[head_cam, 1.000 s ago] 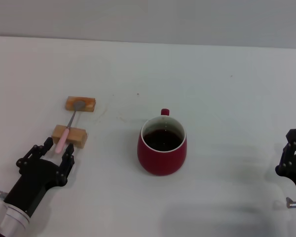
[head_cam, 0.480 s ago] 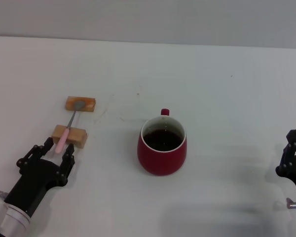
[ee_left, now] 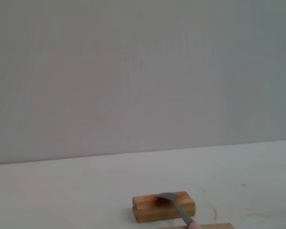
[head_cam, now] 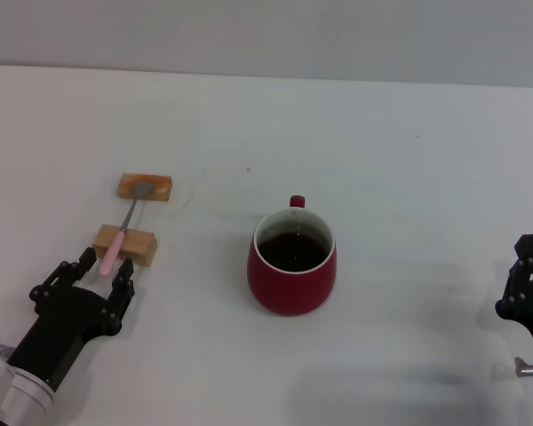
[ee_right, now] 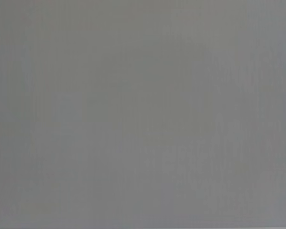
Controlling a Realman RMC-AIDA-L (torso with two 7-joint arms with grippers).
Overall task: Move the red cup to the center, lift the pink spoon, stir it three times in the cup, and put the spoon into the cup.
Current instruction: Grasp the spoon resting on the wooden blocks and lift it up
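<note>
The red cup stands near the middle of the white table, holding dark liquid, its small handle turned to the far side. To its left the pink spoon lies across two tan wooden blocks, its grey bowl on the far block and its pink handle over the near block. My left gripper is open just short of the near block, the handle's tip between its fingertips. The left wrist view shows the spoon's bowl on the far block. My right gripper hangs at the table's right edge.
A few small dark specks mark the table beyond the cup. A grey wall runs along the table's far edge. The right wrist view holds only plain grey.
The right gripper has not moved. The left gripper, spoon and cup are where they were.
</note>
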